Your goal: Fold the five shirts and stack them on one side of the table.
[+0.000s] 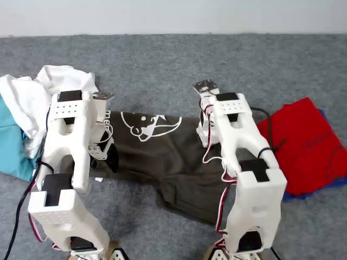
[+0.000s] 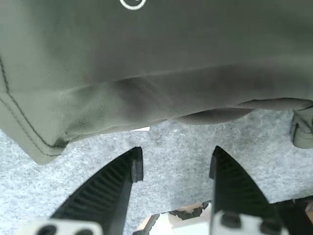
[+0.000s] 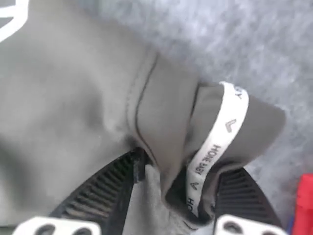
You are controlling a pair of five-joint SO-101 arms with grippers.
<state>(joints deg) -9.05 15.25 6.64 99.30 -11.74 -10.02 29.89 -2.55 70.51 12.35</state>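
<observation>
Olive shirt (image 1: 162,146) spread at table centre, between arms. Hem edge seen just beyond left gripper (image 2: 176,161), its fingers spread over grey table (image 1: 162,59), nothing held. Right gripper (image 3: 183,176) fingers parted, collar (image 3: 215,142) fold lying between. White shirt (image 1: 32,97) and teal shirt (image 1: 11,141) heaped at left edge. Red shirt (image 1: 306,141) folded at right, on blue shirt (image 1: 333,185). Grey table seen beyond olive shirt up to white wall (image 1: 162,16)

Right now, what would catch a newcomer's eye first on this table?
A dark olive shirt sprawls across the middle of the table, its collar inside the open right pincer. A red shirt lies at the right; a white shirt and a teal shirt sit crumpled at the left.
</observation>
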